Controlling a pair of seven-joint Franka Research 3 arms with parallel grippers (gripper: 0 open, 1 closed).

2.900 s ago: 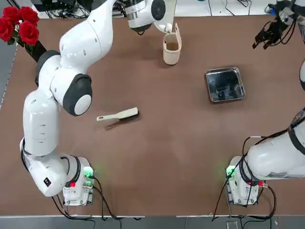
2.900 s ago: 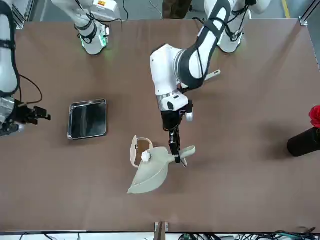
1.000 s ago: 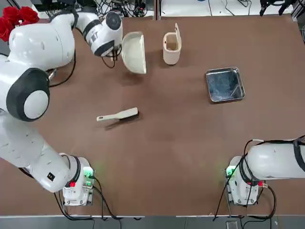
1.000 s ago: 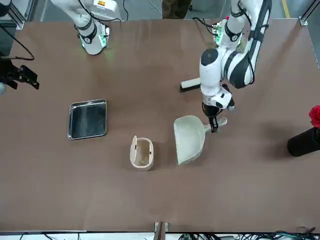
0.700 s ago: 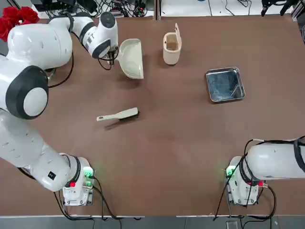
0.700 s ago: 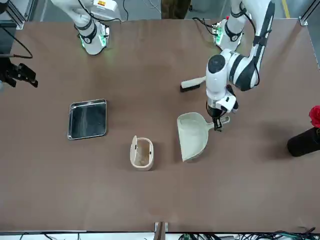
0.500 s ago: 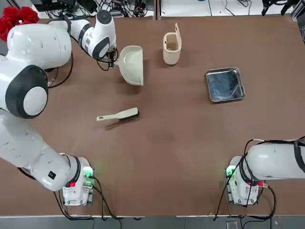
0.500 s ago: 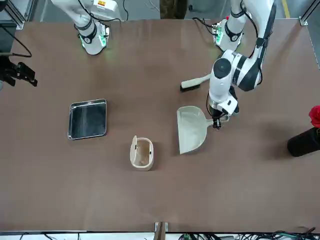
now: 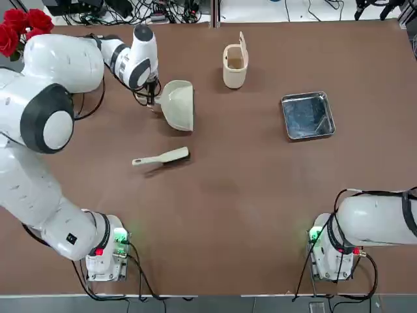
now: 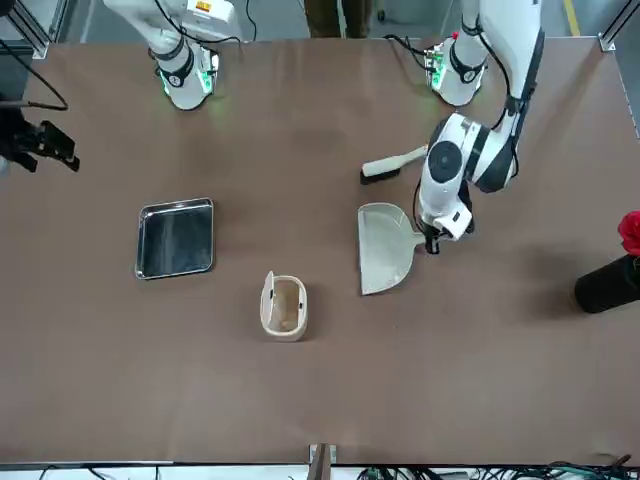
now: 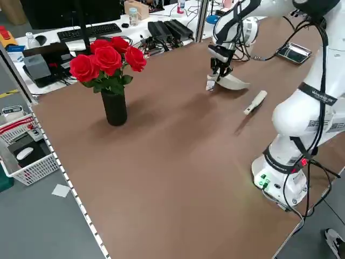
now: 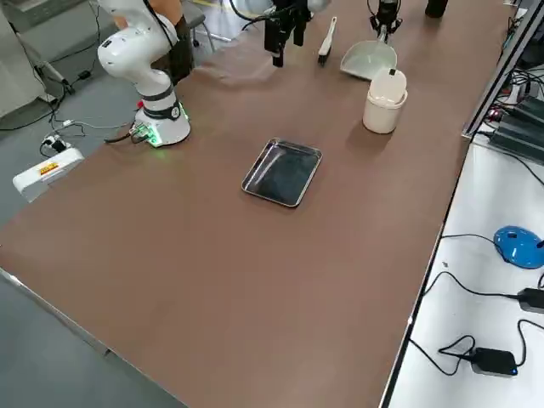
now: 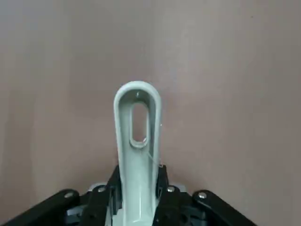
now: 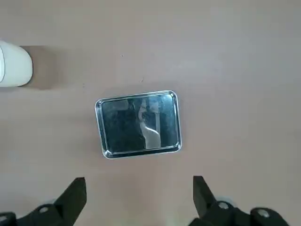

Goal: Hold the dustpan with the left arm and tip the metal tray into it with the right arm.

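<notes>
The cream dustpan [image 9: 178,104] lies low over the table left of centre, its scoop mouth facing right. My left gripper [image 9: 154,98] is shut on its short handle [image 13: 137,141], which sticks out between the fingers in the left wrist view. From the front, the dustpan [image 10: 383,248] hangs off that gripper [image 10: 432,238]. The shiny metal tray [image 9: 307,115] sits flat on the right half, untouched. My right gripper [image 14: 139,197] stands open high above the tray [image 14: 138,123], and shows as a dark shape [image 10: 40,145] off the table's edge.
A tall cream cup [image 9: 234,64] with a flap stands at the far middle, between dustpan and tray. A slim hand brush [image 9: 163,157] lies on my side of the dustpan. Red roses in a black vase [image 9: 23,29] occupy the far left corner.
My left gripper has carried the dustpan away from the cup, leftward and then nearer my side, and turned its scoop flatter. The right gripper stays open above the tray.
</notes>
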